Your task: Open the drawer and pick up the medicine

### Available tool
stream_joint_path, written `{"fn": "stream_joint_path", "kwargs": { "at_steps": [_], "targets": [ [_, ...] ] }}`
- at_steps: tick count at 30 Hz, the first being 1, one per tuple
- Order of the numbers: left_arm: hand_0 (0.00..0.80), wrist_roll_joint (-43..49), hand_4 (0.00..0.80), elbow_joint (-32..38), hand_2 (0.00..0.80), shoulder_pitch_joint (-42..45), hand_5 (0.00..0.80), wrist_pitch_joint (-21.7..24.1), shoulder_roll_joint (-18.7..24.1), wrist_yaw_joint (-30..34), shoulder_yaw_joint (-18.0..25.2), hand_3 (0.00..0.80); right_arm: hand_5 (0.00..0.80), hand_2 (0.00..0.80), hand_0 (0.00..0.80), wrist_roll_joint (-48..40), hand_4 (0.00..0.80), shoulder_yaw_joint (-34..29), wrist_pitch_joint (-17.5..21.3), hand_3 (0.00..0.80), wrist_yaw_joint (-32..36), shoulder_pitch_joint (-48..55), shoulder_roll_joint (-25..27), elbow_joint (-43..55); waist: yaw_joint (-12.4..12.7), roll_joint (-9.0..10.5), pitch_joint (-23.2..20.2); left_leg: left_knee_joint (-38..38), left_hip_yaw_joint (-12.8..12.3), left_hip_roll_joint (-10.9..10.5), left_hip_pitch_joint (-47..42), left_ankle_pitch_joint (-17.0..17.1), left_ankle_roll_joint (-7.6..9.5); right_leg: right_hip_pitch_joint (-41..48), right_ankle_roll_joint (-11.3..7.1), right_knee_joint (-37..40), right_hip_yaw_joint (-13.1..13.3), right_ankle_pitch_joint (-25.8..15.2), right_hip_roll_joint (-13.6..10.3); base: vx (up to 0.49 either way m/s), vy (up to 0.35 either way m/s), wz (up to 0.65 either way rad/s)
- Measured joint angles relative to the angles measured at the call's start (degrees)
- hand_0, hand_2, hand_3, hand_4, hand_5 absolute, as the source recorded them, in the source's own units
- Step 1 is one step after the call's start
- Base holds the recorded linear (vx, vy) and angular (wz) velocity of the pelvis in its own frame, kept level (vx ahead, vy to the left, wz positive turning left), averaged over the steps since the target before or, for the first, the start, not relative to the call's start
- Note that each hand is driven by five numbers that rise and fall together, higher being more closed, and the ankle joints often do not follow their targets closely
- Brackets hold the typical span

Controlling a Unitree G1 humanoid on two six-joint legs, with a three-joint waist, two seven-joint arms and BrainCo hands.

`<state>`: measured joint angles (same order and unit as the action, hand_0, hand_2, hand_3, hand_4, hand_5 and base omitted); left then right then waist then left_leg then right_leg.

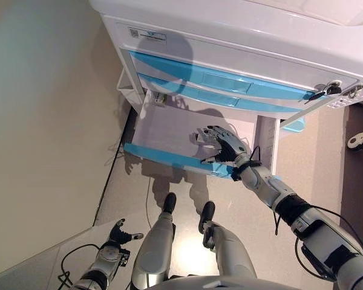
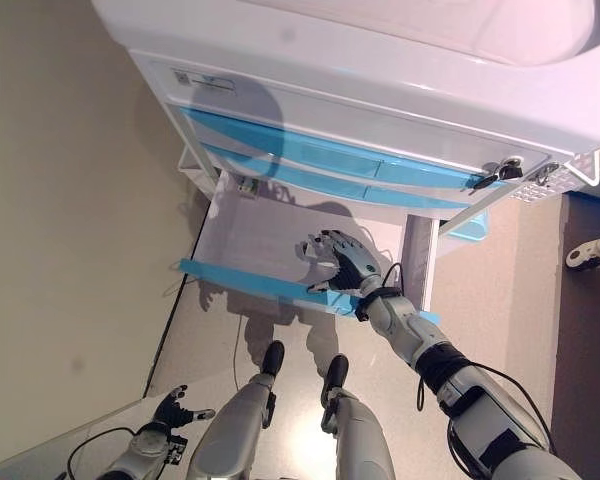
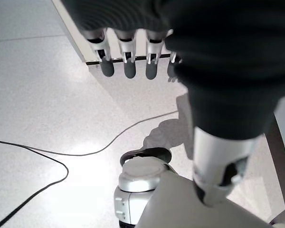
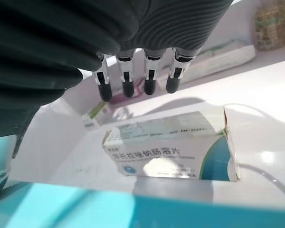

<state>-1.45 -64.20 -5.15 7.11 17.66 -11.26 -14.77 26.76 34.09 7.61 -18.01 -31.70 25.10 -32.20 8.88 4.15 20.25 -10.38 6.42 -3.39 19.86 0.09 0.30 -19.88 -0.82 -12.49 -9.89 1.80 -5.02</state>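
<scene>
One drawer open, white cabinet, pale speckled floor.

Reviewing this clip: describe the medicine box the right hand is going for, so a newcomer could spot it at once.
Find the white cabinet; its lowest drawer is pulled open. Under the open right hand, just behind the blue front, lies the medicine box, white with teal at one end. It is the largest and nearest; other packs sit farther back.
</scene>
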Motion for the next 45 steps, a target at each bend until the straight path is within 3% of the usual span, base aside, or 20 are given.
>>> {"fn": "stream_joint_path", "kwargs": {
  "at_steps": [9,15,18,22,28,36,40,45],
  "targets": [
    [0.0,0.0,0.0,-0.5,0.0,-0.2,0.0,-0.3,-0.5,0.0,0.1,0.0,0.0,0.0,0.0,-24.1,0.0,-3.0,-1.3,0.0,7.4,2.1,-3.6,-0.7,-0.1,0.07,0.0,0.0,-0.1,0.0,0.2,0.0,0.03,-0.3,0.0,-0.2,0.0,0.0,0.0,0.0,0.0,0.0],
    [0.0,0.0,0.0,-0.8,0.0,-0.3,0.0,-0.7,-0.2,0.2,0.2,0.0,0.0,0.0,0.0,-37.7,0.0,-3.5,-0.9,0.0,12.1,5.2,-1.3,6.2,-0.2,0.68,-0.1,0.0,-0.3,0.0,0.1,0.0,0.07,-0.3,-0.01,-0.1,0.1,0.0,0.2,0.0,0.0,0.0],
    [0.0,0.0,0.0,-1.0,0.0,-0.3,0.0,-0.8,0.4,0.5,0.3,0.0,0.0,0.0,0.0,-42.0,0.0,-6.1,-0.5,0.0,12.9,6.2,1.2,10.2,-0.3,2.02,0.1,0.1,-0.5,0.1,0.1,0.0,0.06,-0.3,0.0,-0.1,0.3,0.0,0.3,0.005,-0.001,-0.01],
    [0.0,0.0,0.0,-1.2,0.0,-0.2,0.0,-1.2,1.4,0.5,0.3,0.0,0.0,0.0,0.0,-43.5,0.0,-9.9,0.5,0.0,12.6,6.2,3.0,12.2,-0.4,3.61,0.2,0.2,-1.1,0.2,-0.1,0.0,0.1,-0.5,-0.05,-0.1,1.0,0.0,0.3,0.017,-0.002,-0.07],
    [0.0,-0.1,0.0,-1.2,0.0,-0.2,0.0,-1.3,1.4,0.5,0.9,0.0,0.0,0.0,0.0,-44.2,0.0,-11.9,1.0,0.0,11.1,6.4,3.0,14.2,-0.6,3.75,0.2,0.6,-1.4,0.2,-0.2,0.1,0.15,-0.6,-0.12,0.3,1.3,-0.1,0.4,0.009,-0.001,-0.02],
    [0.0,-0.5,0.0,-0.9,0.0,-0.2,0.0,-1.2,1.4,0.4,1.0,0.0,0.0,0.0,0.0,-35.5,0.0,-14.0,1.0,0.0,6.3,4.4,2.8,13.7,-1.3,3.65,0.2,1.1,-1.4,0.3,-0.1,0.1,0.15,-0.6,-0.12,0.8,1.4,-0.1,0.6,0.0,0.0,0.0],
    [0.0,-0.6,0.0,-0.8,0.0,-0.1,0.0,-1.2,1.4,0.4,0.7,0.0,0.0,0.0,0.0,-32.6,0.0,-11.0,0.8,0.0,5.4,-2.8,2.3,3.8,-1.5,3.39,0.4,1.0,-1.6,0.4,-0.2,0.1,0.14,-0.7,-0.03,0.8,1.6,-0.2,0.7,-0.002,-0.001,-0.01],
    [0.0,-0.7,0.0,0.0,0.0,-0.4,0.0,-1.1,1.2,0.4,-0.3,0.0,0.0,0.0,0.0,-27.3,0.0,-6.2,-1.7,0.0,4.9,-11.3,-0.5,-12.0,0.2,2.16,1.2,1.0,-1.6,0.6,0.4,0.1,0.01,-1.3,0.1,0.8,1.6,-0.3,0.7,-0.008,0.0,0.0]
  ]
}}
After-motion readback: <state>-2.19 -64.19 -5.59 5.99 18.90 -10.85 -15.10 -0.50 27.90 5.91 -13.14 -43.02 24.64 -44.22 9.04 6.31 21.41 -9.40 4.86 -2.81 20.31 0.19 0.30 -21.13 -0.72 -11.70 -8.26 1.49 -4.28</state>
